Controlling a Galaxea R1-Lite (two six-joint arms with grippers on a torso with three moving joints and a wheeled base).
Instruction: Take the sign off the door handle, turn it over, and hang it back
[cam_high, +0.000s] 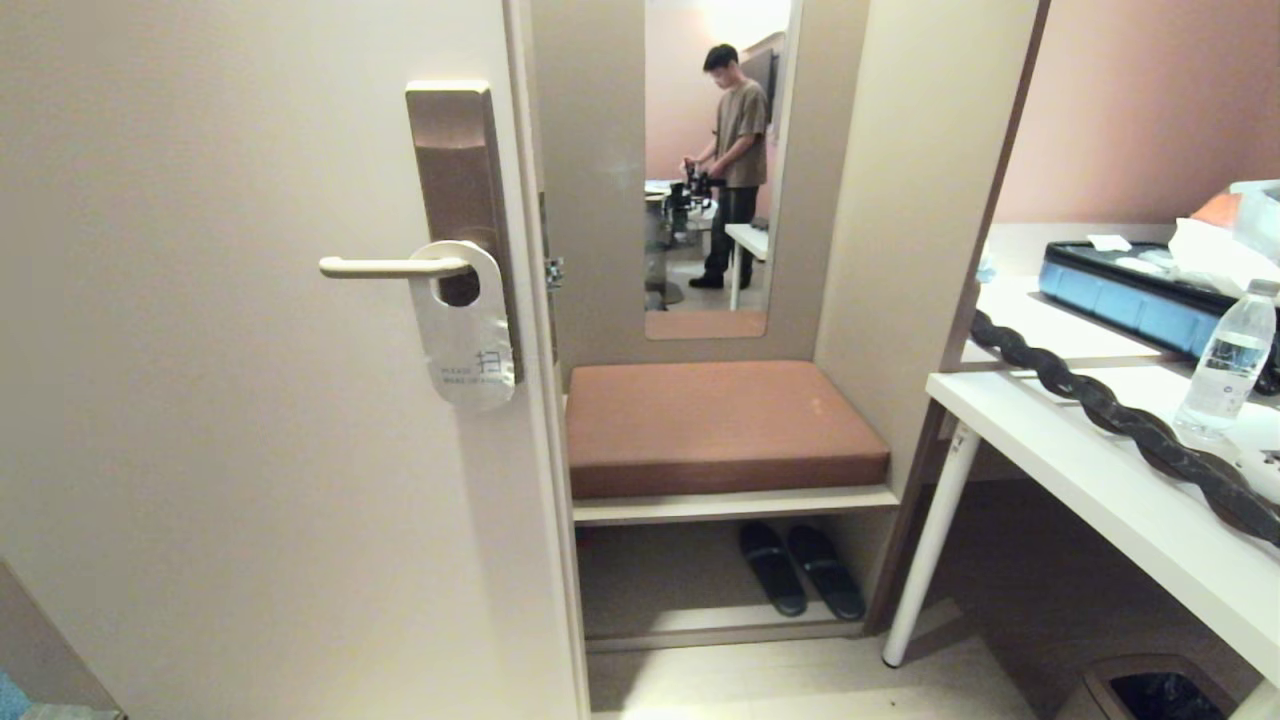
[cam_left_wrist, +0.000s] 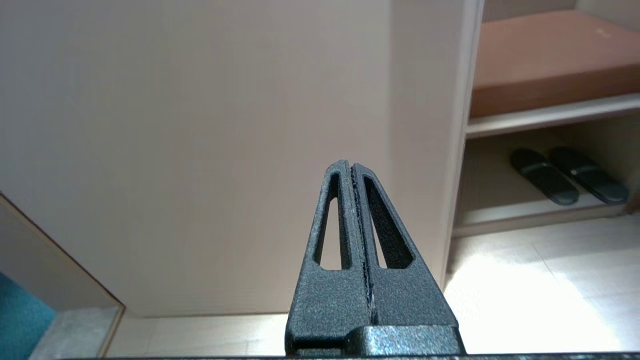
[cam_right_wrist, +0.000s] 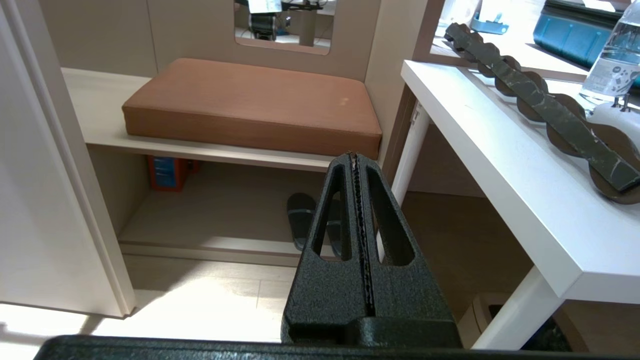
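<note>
The door (cam_high: 200, 400) filled the left of the scene, its door handle (cam_high: 395, 267) pointing left from a bronze plate. The sign (cam_high: 462, 325) hung on the lever, white face outward, looking thin, light and slightly flexible; its free lower end seemed the best place to pinch. The left gripper (cam_left_wrist: 353, 167) and right gripper (cam_right_wrist: 355, 157) had fingers closed on nothing, both low, well apart from the sign.

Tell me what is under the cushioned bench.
Under the bench is an open shelf holding a pair of dark slippers. The right wrist view also shows an orange box at the other end. The door hides that corner in the head view.
</note>
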